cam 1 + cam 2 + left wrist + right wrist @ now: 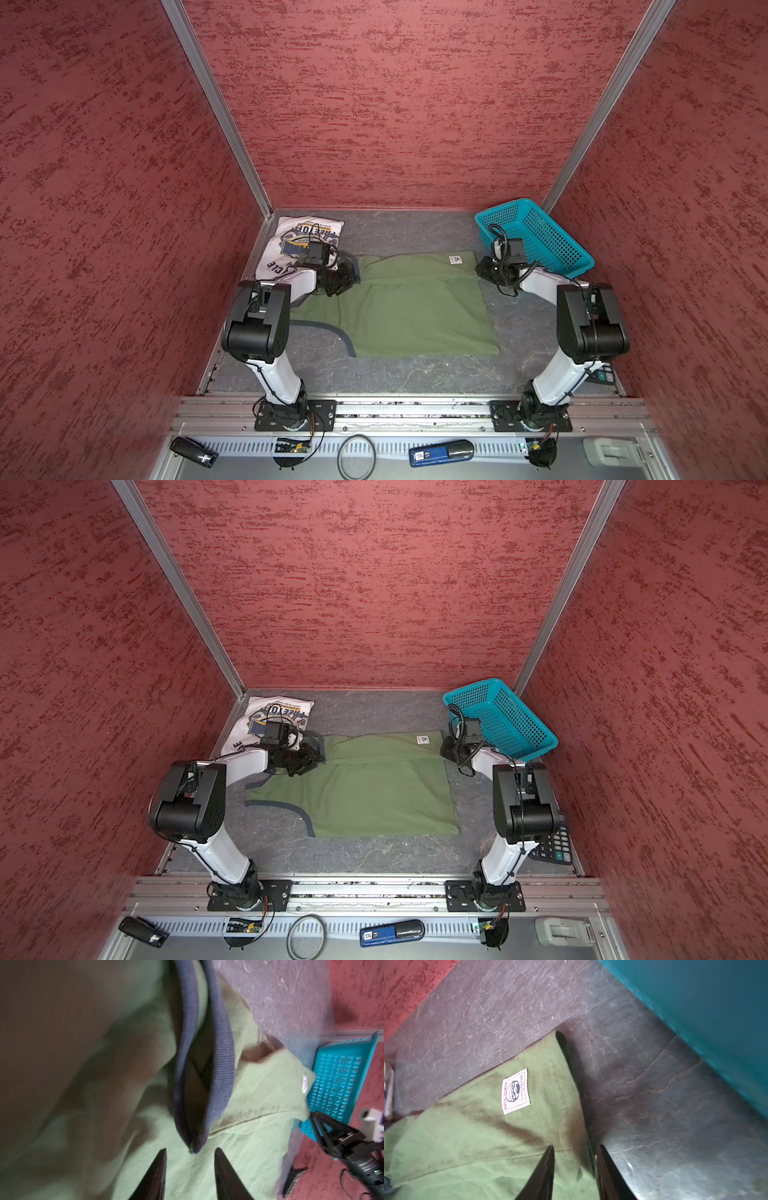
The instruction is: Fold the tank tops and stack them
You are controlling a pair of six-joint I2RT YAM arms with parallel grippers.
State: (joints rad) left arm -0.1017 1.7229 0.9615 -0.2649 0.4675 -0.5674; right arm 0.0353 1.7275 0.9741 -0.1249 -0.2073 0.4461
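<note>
Your olive green cloth tank top (415,316) lies flat at centre, long axis running left to right. Both grippers are parted and empty. The left gripper (190,1150) sits just short of the navy ribbed trim (223,1053). The right gripper (575,1146) straddles the hem edge (571,1076), perhaps brushing it. The folded white printed tank top (291,237) sits behind the left gripper.

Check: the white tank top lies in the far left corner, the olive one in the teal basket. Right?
No: both top views show the olive tank top on the table, outside the teal basket. The white tank top is right.
</note>
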